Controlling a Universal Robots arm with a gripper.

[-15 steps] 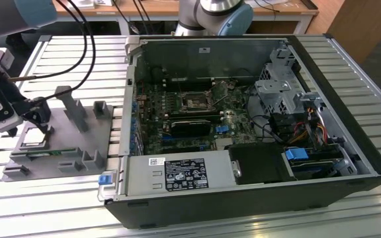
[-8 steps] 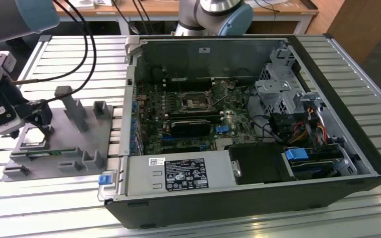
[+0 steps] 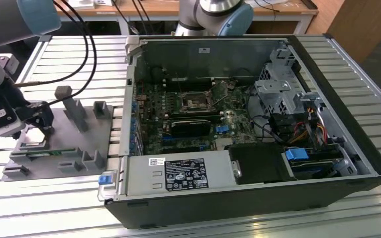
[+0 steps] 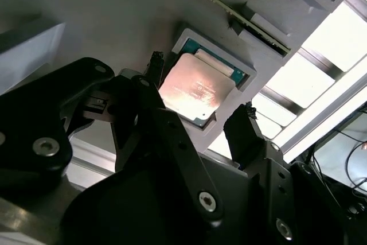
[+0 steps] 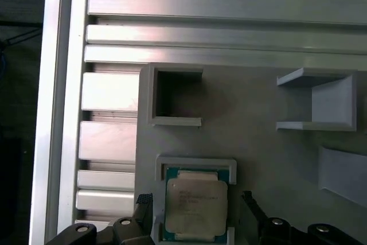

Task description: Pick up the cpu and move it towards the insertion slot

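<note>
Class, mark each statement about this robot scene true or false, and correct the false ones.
1. The cpu lies in a square recess of the grey tray. True.
2. The gripper is shut on the cpu. False: its fingers stand open, one on each side of the cpu.
3. The insertion slot sits inside the open computer case. True.
4. The cpu rests in the insertion slot. False: it is on the tray, outside the case, at the exterior view's left.
</note>
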